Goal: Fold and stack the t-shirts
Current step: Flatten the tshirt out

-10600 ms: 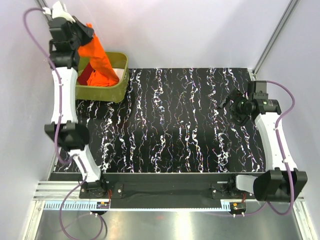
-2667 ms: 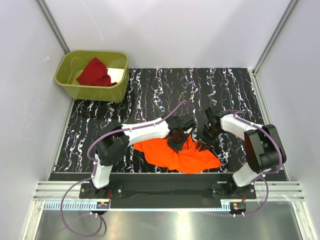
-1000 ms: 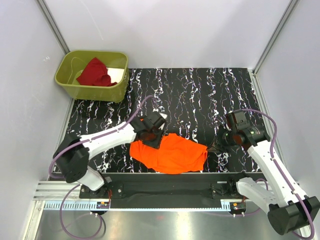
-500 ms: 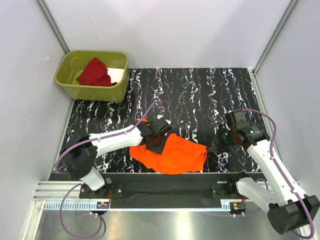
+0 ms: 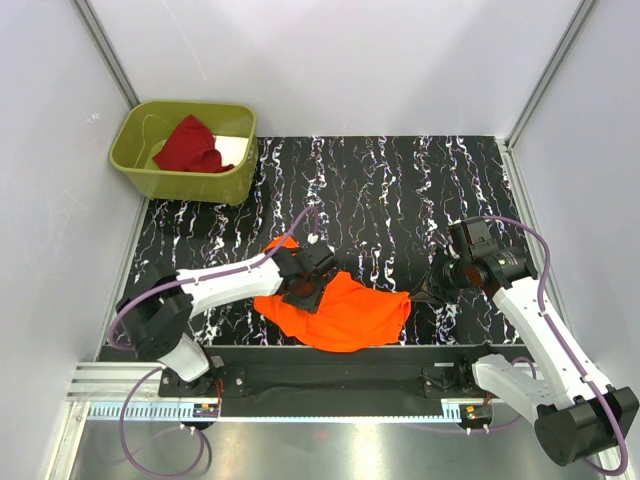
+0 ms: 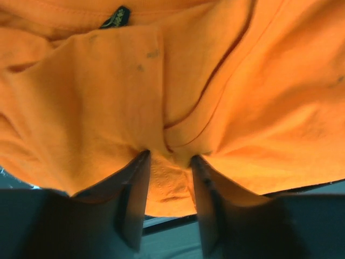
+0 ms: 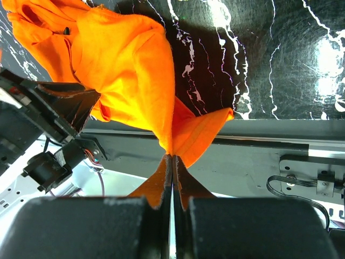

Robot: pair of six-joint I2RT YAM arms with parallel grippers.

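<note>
At the far left, the bin point(image 5: 190, 183) is holding the dark red shirt point(image 5: 192, 146), which is lying crumpled inside, not yet dealt with. Moving right, my left tool point(image 5: 305, 287) is bearing down on the near-left part of the orange shirt point(image 5: 350, 315). Its wrist view is showing the fingers point(image 6: 135, 189) parted over a bunched fold of cloth just below the neck label. I judge I am about to grip there to draw that side out flat. The orange shirt is lying rumpled on the surface point(image 5: 400, 190) near its front edge, between my two arms. At the right, my right tool point(image 5: 422, 293) is squeezed together on the shirt's right corner and holding it out to the side, probably so the cloth spreads for folding. I am counting two shirts, one bin and two tools, only the right one gripping a shirt.
</note>
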